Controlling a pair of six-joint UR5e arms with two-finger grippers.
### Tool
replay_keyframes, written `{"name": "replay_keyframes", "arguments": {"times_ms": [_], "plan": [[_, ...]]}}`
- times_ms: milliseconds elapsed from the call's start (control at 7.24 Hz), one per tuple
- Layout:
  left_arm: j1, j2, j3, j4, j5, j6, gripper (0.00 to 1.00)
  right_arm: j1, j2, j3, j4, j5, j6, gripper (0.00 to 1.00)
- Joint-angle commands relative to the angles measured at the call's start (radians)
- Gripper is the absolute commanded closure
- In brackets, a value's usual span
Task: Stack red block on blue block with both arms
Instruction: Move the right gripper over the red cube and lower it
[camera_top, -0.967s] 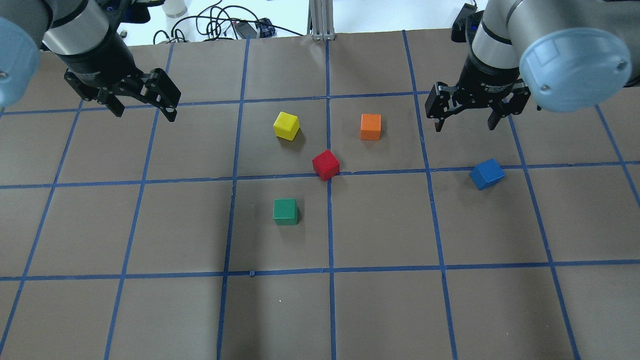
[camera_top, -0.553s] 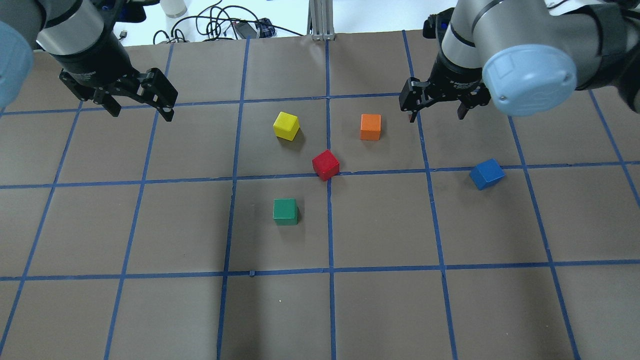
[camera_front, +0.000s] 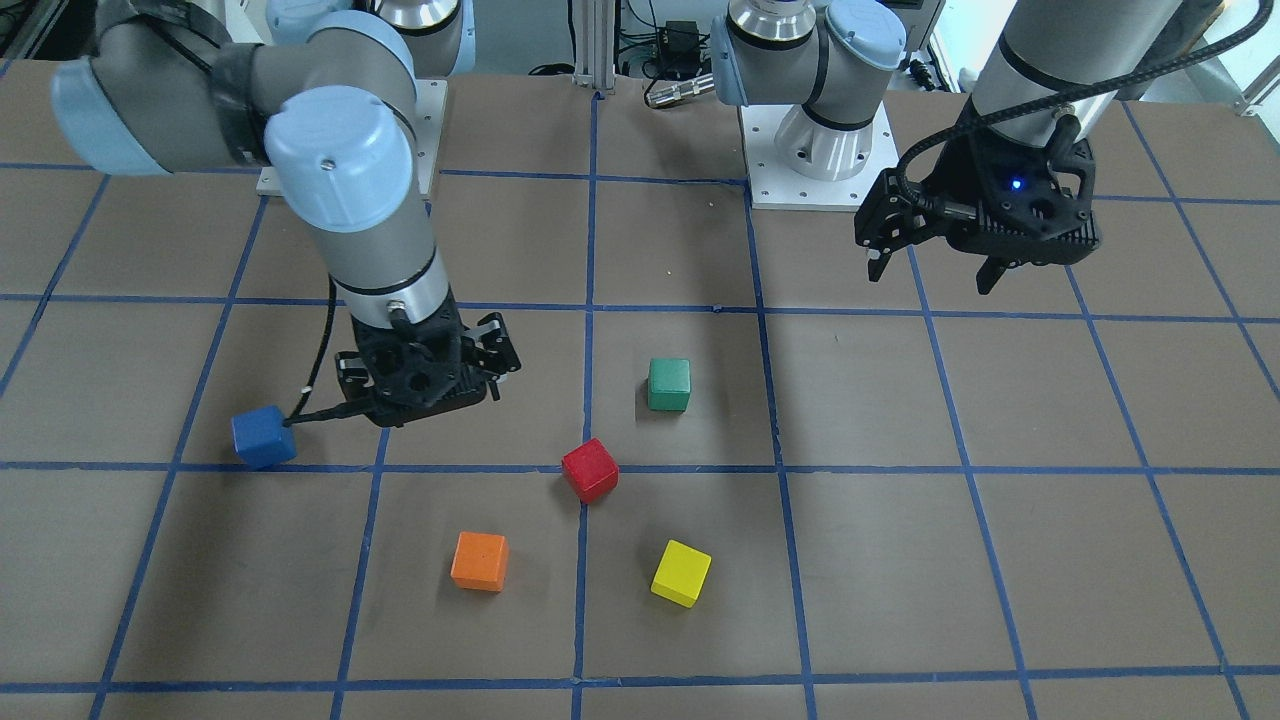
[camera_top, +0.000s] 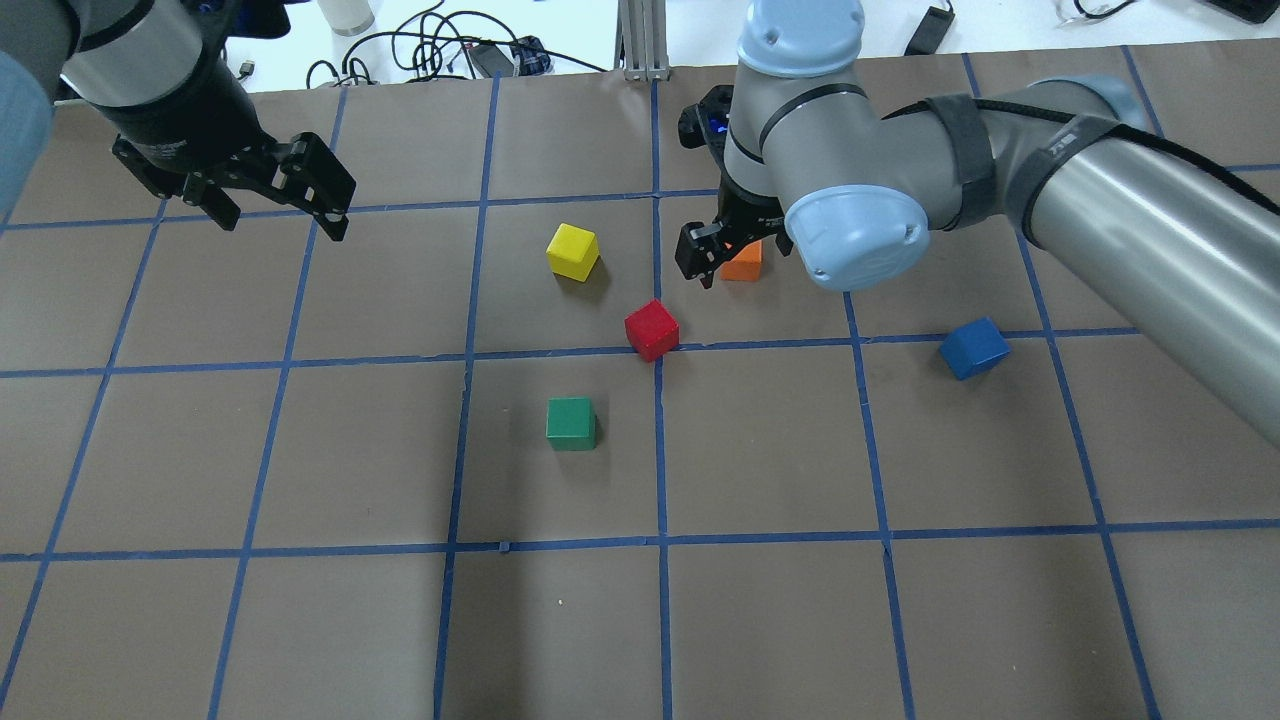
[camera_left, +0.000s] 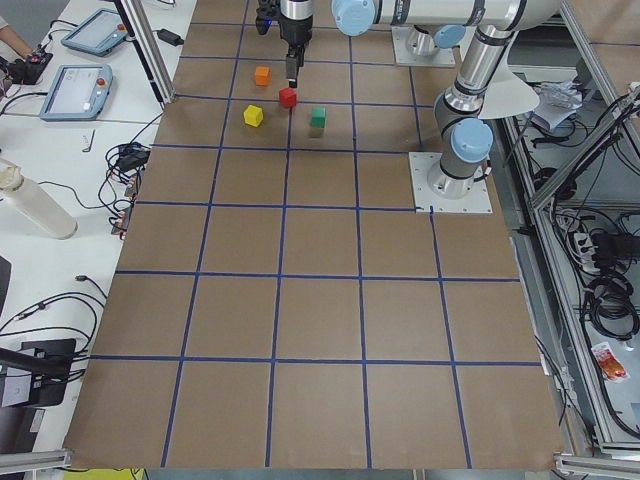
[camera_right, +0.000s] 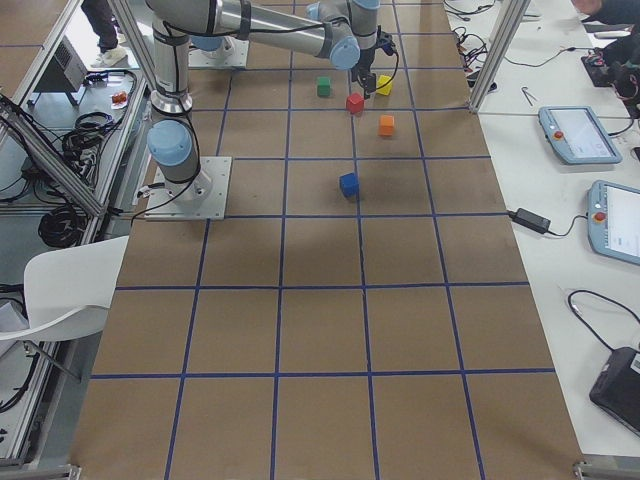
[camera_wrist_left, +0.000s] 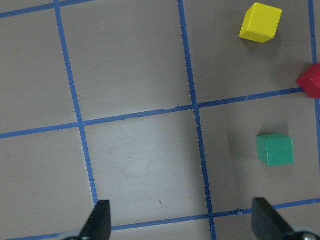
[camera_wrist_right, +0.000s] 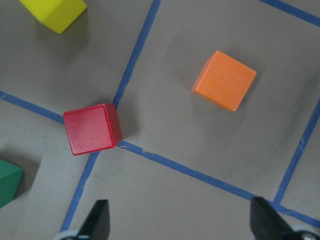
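Two grippers inspected, both empty. I take the red block (camera_top: 652, 330) as my reference: it sits flat on the table (camera_top: 300, 600) at a crossing of blue tape lines, corner turned to the grid, nothing on it. I find the blue block (camera_top: 974, 348) well apart from the red block, toward the robot's right, also on the table and touching a tape line. The stack is not made. My right gripper (camera_front: 425, 370) hovers above the table near the red block, between it and the orange cube (camera_front: 479, 561), fingers spread wide. My left gripper (camera_top: 283, 208) hangs well apart from the red block toward the robot's left, fingers likewise wide. The yellow cube (camera_top: 573, 250) and green cube (camera_top: 571, 423) lie near the red block, touching nothing.
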Motion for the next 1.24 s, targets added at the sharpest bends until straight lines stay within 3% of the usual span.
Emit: {"name": "replay_keyframes", "arguments": {"times_ms": [0, 415, 1106], "plan": [[-0.003, 0.012, 0.012, 0.000, -0.003, 0.004, 0.00, 0.056, 0.070, -0.002, -0.072, 0.001, -0.002, 0.00], [-0.004, 0.009, -0.005, 0.000, -0.015, 0.001, 0.00, 0.084, 0.169, -0.006, -0.181, 0.016, 0.000, 0.00], [-0.009, 0.003, 0.001, -0.015, -0.007, -0.062, 0.00, 0.108, 0.222, -0.009, -0.187, 0.085, 0.007, 0.00]]}}
